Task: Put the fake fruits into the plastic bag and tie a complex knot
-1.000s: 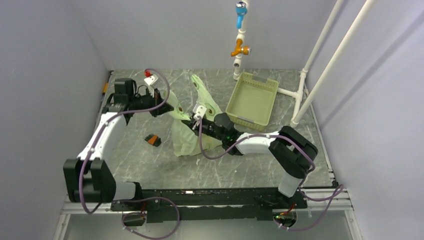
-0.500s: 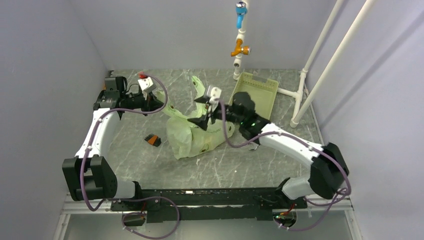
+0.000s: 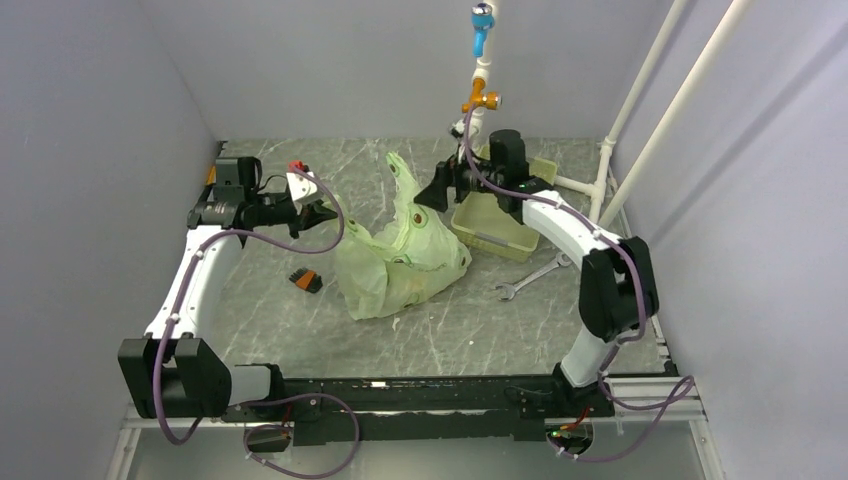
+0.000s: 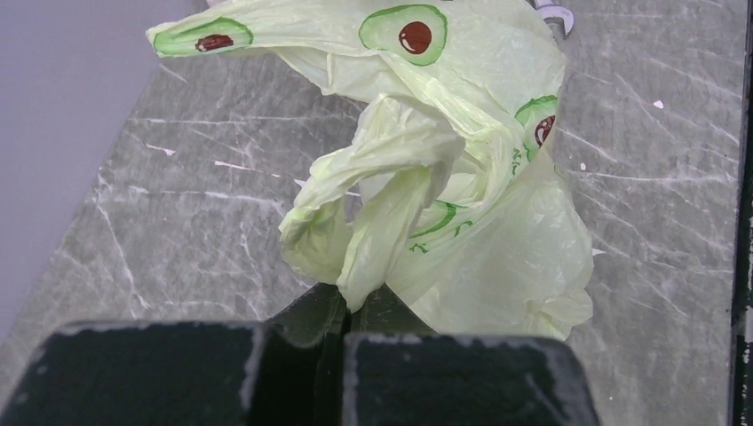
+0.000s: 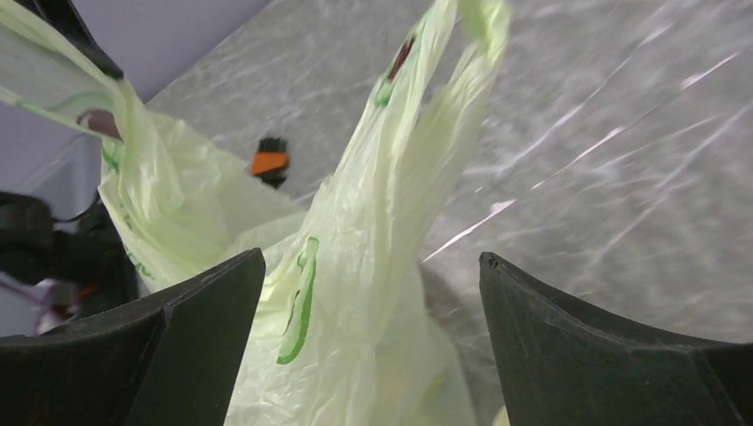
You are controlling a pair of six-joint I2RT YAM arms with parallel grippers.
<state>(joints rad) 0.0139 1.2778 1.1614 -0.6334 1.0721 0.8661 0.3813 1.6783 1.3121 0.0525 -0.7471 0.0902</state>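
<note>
The plastic bag (image 3: 400, 262) lies bunched in the middle of the table, pale green with avocado prints. My left gripper (image 3: 322, 212) is shut on a twisted handle (image 4: 384, 222) of the plastic bag (image 4: 506, 248), pinched at the fingertips of the left gripper (image 4: 353, 306). The other handle (image 3: 404, 178) stands upright. My right gripper (image 3: 430, 192) hangs open beside it. In the right wrist view, that handle (image 5: 400, 169) rises between the wide-apart jaws of the right gripper (image 5: 373, 266), touching neither finger. The fake fruits are hidden by the bag's film.
A pale green tray (image 3: 520, 228) sits just right of the right gripper, below a white pipe with an orange valve (image 3: 481, 100). A steel wrench (image 3: 530, 276) lies in front of the tray. A small orange-and-black block (image 3: 305, 280) lies left of the bag.
My right gripper opened, let go of the bag and swung up and back toward the tray. The bag settled lower and wider. The left gripper kept its grip, shifting slightly left.
</note>
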